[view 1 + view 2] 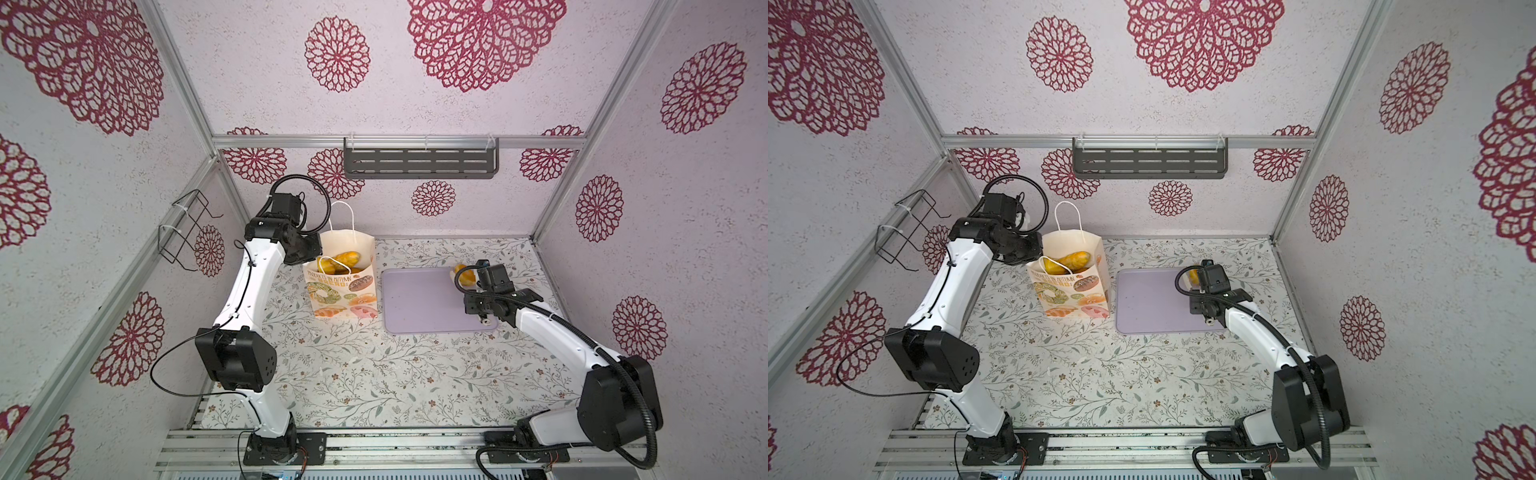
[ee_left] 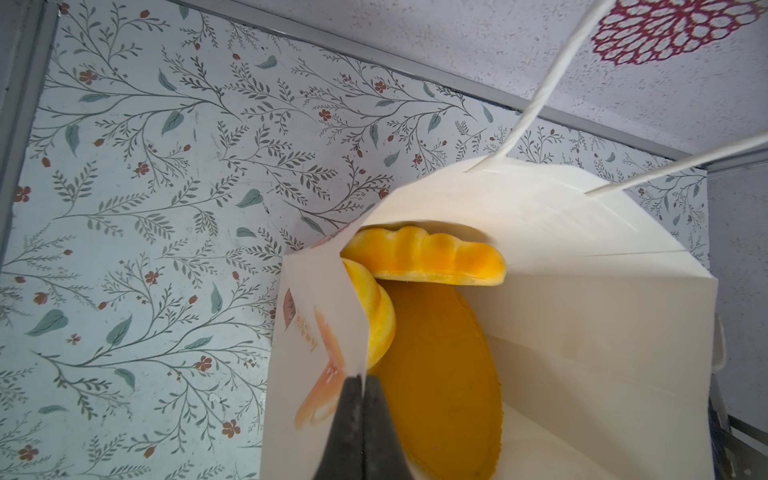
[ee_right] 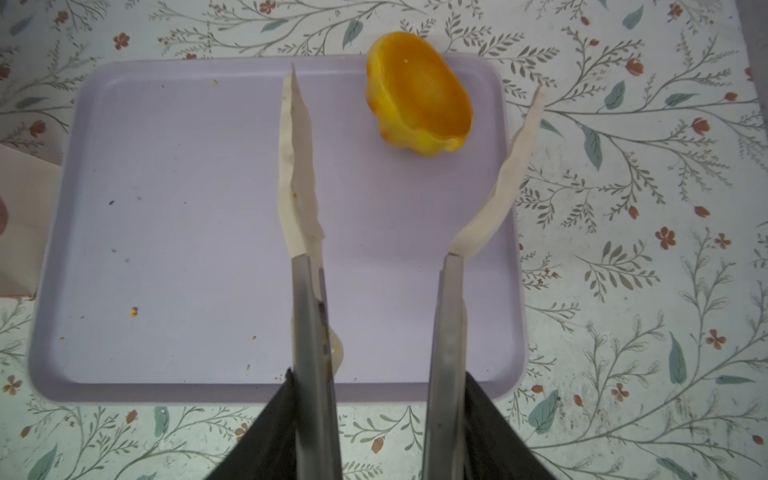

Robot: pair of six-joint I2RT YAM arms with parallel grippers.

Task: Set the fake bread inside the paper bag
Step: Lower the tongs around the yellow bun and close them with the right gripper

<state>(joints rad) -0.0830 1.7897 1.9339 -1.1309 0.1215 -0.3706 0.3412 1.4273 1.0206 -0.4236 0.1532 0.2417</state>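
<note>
One loaf [image 3: 419, 95] lies on the lilac tray [image 3: 166, 208] beyond the right gripper [image 3: 399, 174], jaws parted and empty — the left gripper [image 2: 363, 380] pinches the paper bag [image 2: 582, 291] rim, loaves [image 2: 424, 257] inside.

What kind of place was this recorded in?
Probably a purpose-built robot test booth: aluminium framing holds wallpapered panels, the left arm and right arm are mounted on a front rail, and a paper bag and lilac tray sit on the floral tabletop.

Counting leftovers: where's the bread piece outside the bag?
In a top view, the bread piece sits on the far-right corner of the lilac tray, right of the paper bag, just beyond the open right pincer, untouched.
</note>
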